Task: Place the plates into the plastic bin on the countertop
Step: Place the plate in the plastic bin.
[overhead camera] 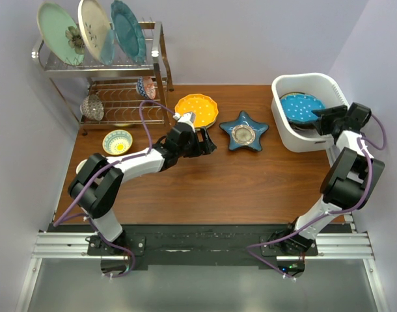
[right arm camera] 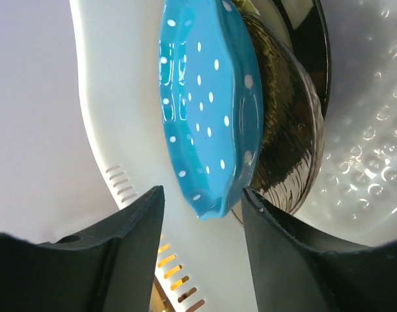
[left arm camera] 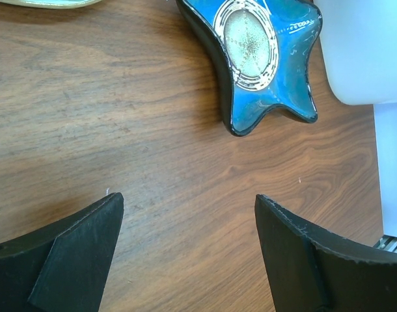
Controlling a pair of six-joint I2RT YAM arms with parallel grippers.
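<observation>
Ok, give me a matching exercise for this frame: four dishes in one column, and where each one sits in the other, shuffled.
Dishes:
1. blue dotted plate
2. star-shaped plate
3. yellow plate
4. teal plate

Places:
A. upright on top of the wire rack
B. on the table, close to the rack's foot
C. inside the white bin
D. on the table, between another plate and the bin

Pairs: 1-C, 2-D, 3-B, 4-A
</observation>
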